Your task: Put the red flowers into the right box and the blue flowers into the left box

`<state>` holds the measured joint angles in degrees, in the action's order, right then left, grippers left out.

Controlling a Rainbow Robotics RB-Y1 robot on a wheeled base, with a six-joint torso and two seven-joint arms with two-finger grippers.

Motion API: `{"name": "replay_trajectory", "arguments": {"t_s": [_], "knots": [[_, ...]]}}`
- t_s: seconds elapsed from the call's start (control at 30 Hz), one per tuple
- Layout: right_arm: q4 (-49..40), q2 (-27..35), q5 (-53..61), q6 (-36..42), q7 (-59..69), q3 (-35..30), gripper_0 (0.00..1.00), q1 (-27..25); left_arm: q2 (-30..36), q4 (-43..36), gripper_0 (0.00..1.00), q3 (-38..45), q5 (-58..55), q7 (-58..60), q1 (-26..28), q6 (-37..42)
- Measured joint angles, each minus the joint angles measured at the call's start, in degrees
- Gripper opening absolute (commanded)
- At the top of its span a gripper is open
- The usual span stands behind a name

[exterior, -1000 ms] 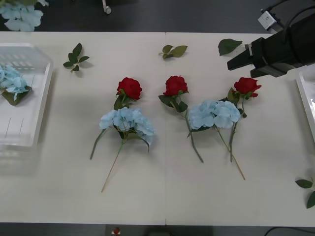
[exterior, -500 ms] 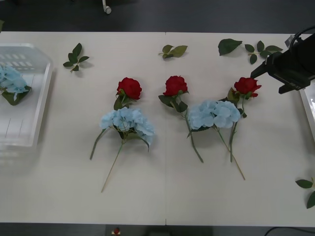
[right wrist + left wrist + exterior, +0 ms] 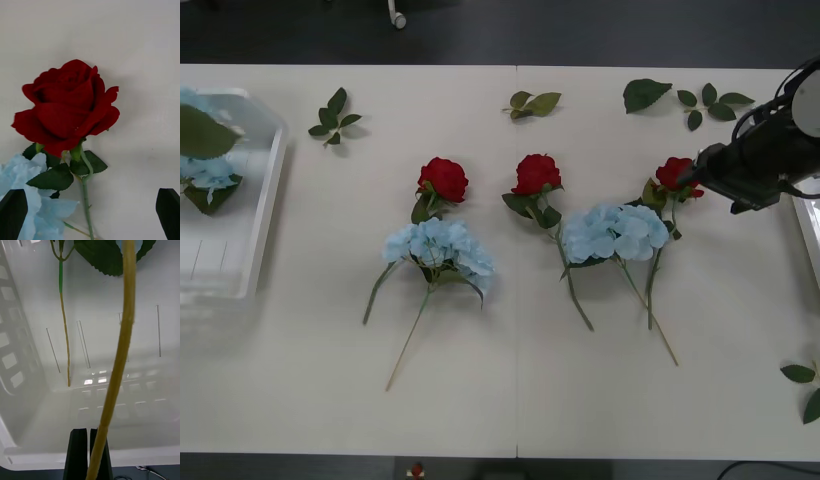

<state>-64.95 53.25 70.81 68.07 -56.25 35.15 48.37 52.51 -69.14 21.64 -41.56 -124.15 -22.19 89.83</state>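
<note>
At the nine o'clock edge of the tabletop (image 3: 510, 390), the left box (image 3: 265, 205) is sitting with a blue flower (image 3: 205, 172) lying inside it and a large green leaf (image 3: 202, 132) hanging over it. In the left wrist view, the left pincer (image 3: 89, 450) is pressing its two black fingers (image 3: 78, 450) together around a tan stem (image 3: 120, 352) above the box's slotted white floor, while a second thinner stem (image 3: 64, 333) is lying in the box beside it.

Moving toward the centre, a red rose (image 3: 443, 179) is lying at twelve o'clock from a blue cluster (image 3: 438, 248), touching it. Next, a second red rose (image 3: 536, 174) is resting at eleven o'clock from a wider blue cluster (image 3: 615, 232). Loose leaf sprigs (image 3: 333, 115) are scattered along the far twelve o'clock side.

Further right, the third red rose (image 3: 674, 176) is lying at one o'clock from that wide cluster, and the right pincer (image 3: 702, 172) is hovering just beside the bloom. The right wrist view is showing its black fingers (image 3: 13, 213) spread wide apart, gripping nothing, with the rose between them farther off. At the three o'clock edge, a strip of the right box (image 3: 808, 222) is showing.
</note>
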Motion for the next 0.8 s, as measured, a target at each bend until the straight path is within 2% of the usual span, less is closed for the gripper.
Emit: {"name": "replay_trajectory", "arguments": {"t_s": [0.13,0.33,0.37,0.4,0.43,0.47,0.67,0.8], "knots": [[2.08,-1.35,-1.07,-2.19,-0.20,2.42,1.00,0.00,0.00,0.90,0.00,-3.49,0.79,0.01,0.00,-2.61],[5.88,-5.10,-2.30,-4.13,-1.62,1.06,1.00,0.00,0.00,1.61,0.00,-7.47,0.62,0.08,0.00,-5.68],[6.28,-5.66,-2.67,-4.37,-2.67,0.89,1.00,0.00,0.00,1.61,0.38,-7.72,0.62,0.09,0.00,-5.90],[6.59,-6.16,-3.10,-4.50,-3.93,0.85,1.00,0.00,0.00,1.61,0.57,-7.79,0.60,0.10,0.00,-6.05],[6.78,-6.56,-3.42,-4.52,-4.74,0.90,1.00,0.00,0.00,1.61,0.85,-7.75,0.57,0.11,0.00,-6.13],[6.90,-6.84,-3.59,-4.52,-5.28,0.98,1.00,0.00,0.00,1.61,1.00,-7.71,0.53,0.11,0.00,-6.17],[6.91,-7.02,-3.71,-4.52,-6.69,3.06,1.00,0.00,0.00,1.41,1.00,-7.01,-0.41,0.11,0.00,-7.15],[6.91,-7.02,-3.73,-4.52,-10.41,3.90,1.00,0.00,0.00,0.59,1.00,-3.12,-0.90,0.11,-0.09,-5.62]]}}
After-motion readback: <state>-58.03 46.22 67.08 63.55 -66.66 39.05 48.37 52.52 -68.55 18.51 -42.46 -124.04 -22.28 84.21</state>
